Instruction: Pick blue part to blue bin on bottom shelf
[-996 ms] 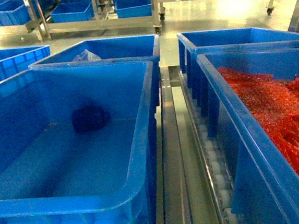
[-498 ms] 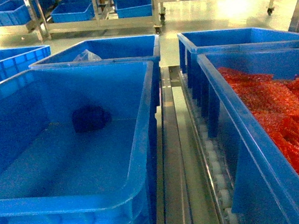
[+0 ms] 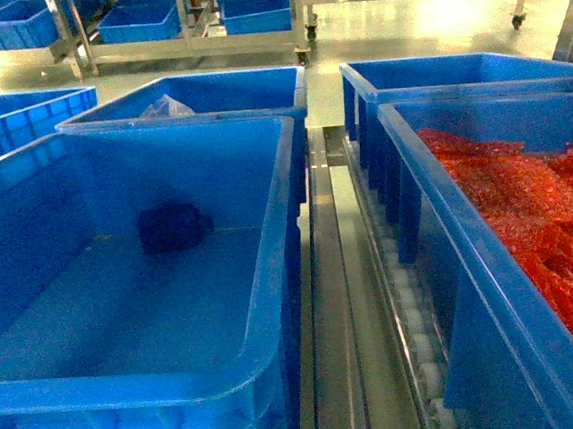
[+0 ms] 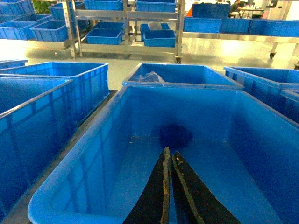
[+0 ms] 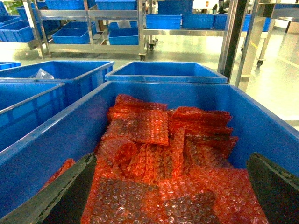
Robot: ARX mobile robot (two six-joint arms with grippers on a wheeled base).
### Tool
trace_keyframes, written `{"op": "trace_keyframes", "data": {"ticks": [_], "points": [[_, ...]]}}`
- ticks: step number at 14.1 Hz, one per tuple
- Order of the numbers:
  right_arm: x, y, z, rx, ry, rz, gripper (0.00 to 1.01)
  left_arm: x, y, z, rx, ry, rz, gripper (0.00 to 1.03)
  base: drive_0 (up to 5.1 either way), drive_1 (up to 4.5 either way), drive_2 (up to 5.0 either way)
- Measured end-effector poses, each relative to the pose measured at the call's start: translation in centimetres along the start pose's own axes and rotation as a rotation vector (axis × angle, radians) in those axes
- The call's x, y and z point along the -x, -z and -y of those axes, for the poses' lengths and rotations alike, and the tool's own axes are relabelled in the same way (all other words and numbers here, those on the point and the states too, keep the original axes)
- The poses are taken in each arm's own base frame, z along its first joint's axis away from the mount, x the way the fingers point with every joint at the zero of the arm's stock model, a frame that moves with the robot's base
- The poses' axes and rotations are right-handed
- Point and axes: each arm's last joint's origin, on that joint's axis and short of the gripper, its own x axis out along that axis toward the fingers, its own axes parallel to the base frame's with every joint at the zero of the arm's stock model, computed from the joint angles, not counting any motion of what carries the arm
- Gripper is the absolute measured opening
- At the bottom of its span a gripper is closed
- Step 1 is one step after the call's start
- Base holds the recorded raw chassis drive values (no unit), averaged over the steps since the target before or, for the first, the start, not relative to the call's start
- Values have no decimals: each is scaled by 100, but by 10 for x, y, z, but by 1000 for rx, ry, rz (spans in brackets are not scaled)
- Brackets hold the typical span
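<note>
A: Nothing has shifted in the head view since a second ago. The blue bin (image 3: pixel 132 288) sits lower left with a dark lump, apparently the blue part (image 3: pixel 173 226), on its floor near the far wall. No gripper shows in this view.

B: And beside it?

A: Steel rails and white rollers (image 3: pixel 418 343) of the bottom shelf (image 3: pixel 334 301), then a tub of red bubble-wrap packets (image 3: pixel 537 213).

B: Left wrist view?

A: The left gripper (image 4: pixel 169 156) points over the bin from outside its near rim, its two dark fingers (image 4: pixel 156 196) pressed together, tips nearly touching, pinching nothing. That dark lump lies ahead of the tips, clear of them, on the bin floor.

B: Right wrist?

A: The right gripper (image 5: pixel 173 196) is spread wide, one finger (image 5: pixel 65 191) at each lower corner, holding nothing. Between and ahead of the fingers lie the red packets, inside their tub (image 5: pixel 261 121).
</note>
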Motion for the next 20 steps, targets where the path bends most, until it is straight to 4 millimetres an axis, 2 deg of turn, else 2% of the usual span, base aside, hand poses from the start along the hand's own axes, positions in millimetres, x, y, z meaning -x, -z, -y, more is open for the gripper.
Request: {"op": "trace_keyframes", "data": {"ticks": [5, 6, 7, 9, 10, 17, 18, 20], "points": [[0, 0, 0, 0, 0, 0, 98, 6, 0, 0, 0, 0, 4, 2, 0, 0, 0], [0, 0, 0, 0, 1, -1, 98, 12, 6, 0, 0, 1, -52, 2, 0, 0, 0], [0, 0, 0, 0, 0, 0, 98, 16, 2, 0, -1, 2, 3, 2, 0, 0, 0], [0, 0, 0, 0, 0, -1, 98, 16, 4, 0, -2, 0, -13, 2, 0, 0, 0], [0, 0, 0, 0, 0, 0, 98, 16, 4, 0, -2, 0, -14, 8, 0, 0, 0], [0, 0, 0, 0, 0, 0, 98, 16, 4, 0, -2, 0, -14, 93, 0, 0, 0], [0, 0, 0, 0, 0, 0, 98, 16, 4, 0, -3, 0, -15, 99, 0, 0, 0], [0, 0, 0, 0, 0, 0, 98, 16, 4, 0, -3, 0, -15, 98, 0, 0, 0]]}}
